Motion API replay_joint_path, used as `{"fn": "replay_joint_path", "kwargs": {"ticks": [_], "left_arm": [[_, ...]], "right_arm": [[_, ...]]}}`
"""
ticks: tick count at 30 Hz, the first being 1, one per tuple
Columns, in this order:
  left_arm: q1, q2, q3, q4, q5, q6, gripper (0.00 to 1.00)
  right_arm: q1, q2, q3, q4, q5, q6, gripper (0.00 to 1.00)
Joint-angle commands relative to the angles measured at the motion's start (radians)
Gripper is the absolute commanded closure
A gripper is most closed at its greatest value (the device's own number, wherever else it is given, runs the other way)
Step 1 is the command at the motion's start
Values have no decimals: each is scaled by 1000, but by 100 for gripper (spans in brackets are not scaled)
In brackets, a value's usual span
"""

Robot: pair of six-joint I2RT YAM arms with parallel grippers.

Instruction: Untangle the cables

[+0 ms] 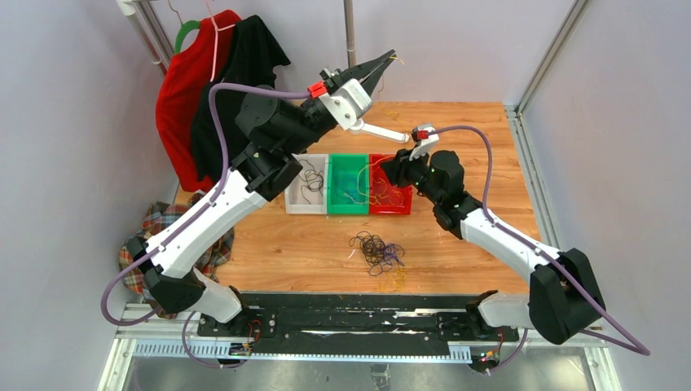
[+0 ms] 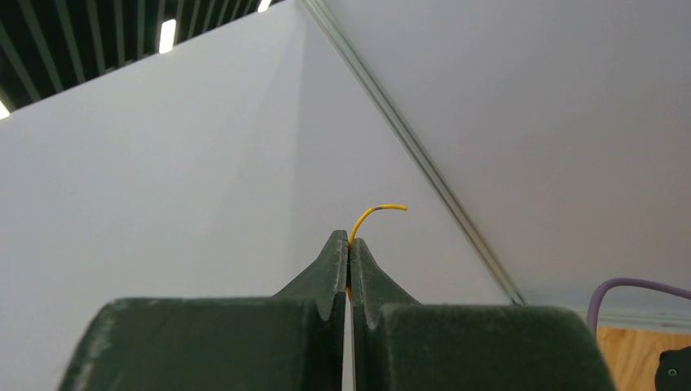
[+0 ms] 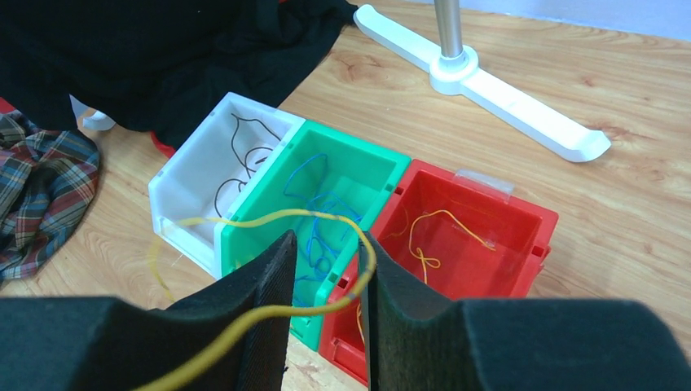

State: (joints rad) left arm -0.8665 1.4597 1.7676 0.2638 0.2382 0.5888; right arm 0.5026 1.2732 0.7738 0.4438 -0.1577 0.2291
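Note:
My left gripper (image 1: 385,60) is raised high near the back wall and is shut on a thin yellow cable, whose end (image 2: 379,211) curls out above the closed tips (image 2: 349,241). My right gripper (image 3: 326,244) hovers over the bins, open. A yellow cable (image 3: 261,215) loops across the gap between its fingers and rests against the right finger (image 3: 383,277). A tangle of black cables (image 1: 376,251) lies on the table in front of the bins, with yellow strands (image 1: 395,280) at its near edge.
Three bins stand side by side: a white bin (image 3: 183,195) holding black cable, a green bin (image 3: 389,167) holding blue cables, and a red bin (image 3: 530,224) holding orange-yellow cable. A white stand foot (image 3: 489,90) lies behind them. Red and black clothes (image 1: 204,90) hang at back left. A plaid cloth (image 1: 151,228) lies at left.

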Motion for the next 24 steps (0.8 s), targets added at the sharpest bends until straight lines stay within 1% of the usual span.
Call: {"fn": "replay_joint_path", "kwargs": {"ticks": [1, 5, 10, 17, 24], "left_arm": [[-5, 14, -26, 65, -52, 17, 100], [-5, 25, -5, 74, -35, 18, 100], [-5, 46, 44, 78, -13, 30, 100], [-6, 93, 113, 78, -11, 23, 100], [-6, 159, 210, 77, -14, 25, 99]], "right_arm": [[-24, 15, 8, 55, -4, 31, 67], [-28, 15, -11, 82, 8, 51, 67], [-37, 12, 6, 78, 22, 61, 67], [-64, -13, 34, 51, 97, 70, 70], [-89, -24, 52, 46, 94, 82, 70]]}}
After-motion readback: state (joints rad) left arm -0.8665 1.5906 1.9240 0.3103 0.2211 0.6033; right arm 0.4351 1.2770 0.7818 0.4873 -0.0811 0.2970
